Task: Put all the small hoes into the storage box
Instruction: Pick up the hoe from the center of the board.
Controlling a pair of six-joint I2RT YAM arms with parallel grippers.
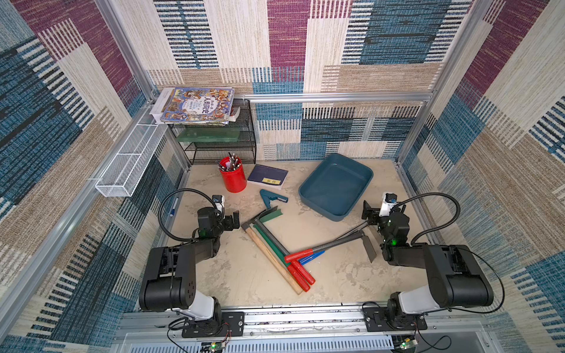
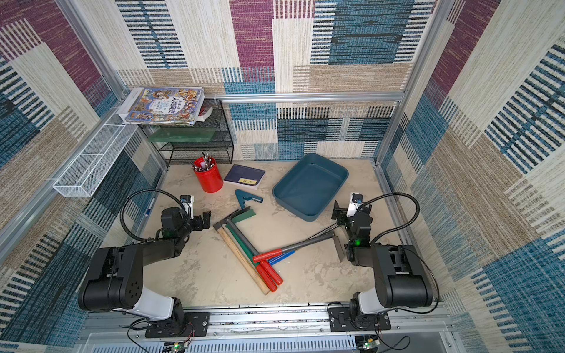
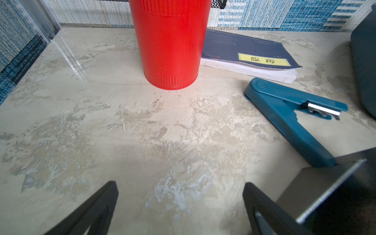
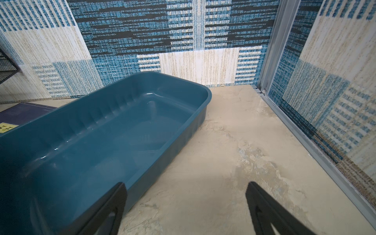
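Small hoe is a name that two tools on the table (image 1: 342,275) could answer to, and we cannot tell which is meant. A grey-bladed hoe (image 1: 369,247) lies with its blade just behind the right gripper (image 1: 368,211), on the side toward that arm's base. Its red grip points away from the fingers toward the middle of the table. Whether the blade touches the arm we cannot tell. A green-bladed hoe (image 1: 270,214) lies with its blade just beside the left gripper (image 1: 234,220), on the inner side of its fingers. Its shaft runs back past them into a crossed pile with a wooden-handled tool (image 1: 275,262) and a blue-handled tool (image 1: 312,256). Neither hoe is held, and both lie outside the box.

We see both pairs of fingers spread wide: the left fingers (image 3: 101,205) over bare table, the right fingers (image 4: 262,205) over the table beside the box.

Ahead of the right fingers and off to their inner side, close by, sits the storage box (image 4: 101,132). In the right wrist view its near wall passes behind one fingertip. Straight ahead of the left fingers stands a red pen cup (image 3: 171,40), with a navy book (image 3: 244,53) beyond it toward the box. A teal stapler (image 3: 289,114) lies ahead of them on their inner side. A metal blade edge (image 3: 325,189) shows just beside one left finger; we cannot tell which tool it belongs to.
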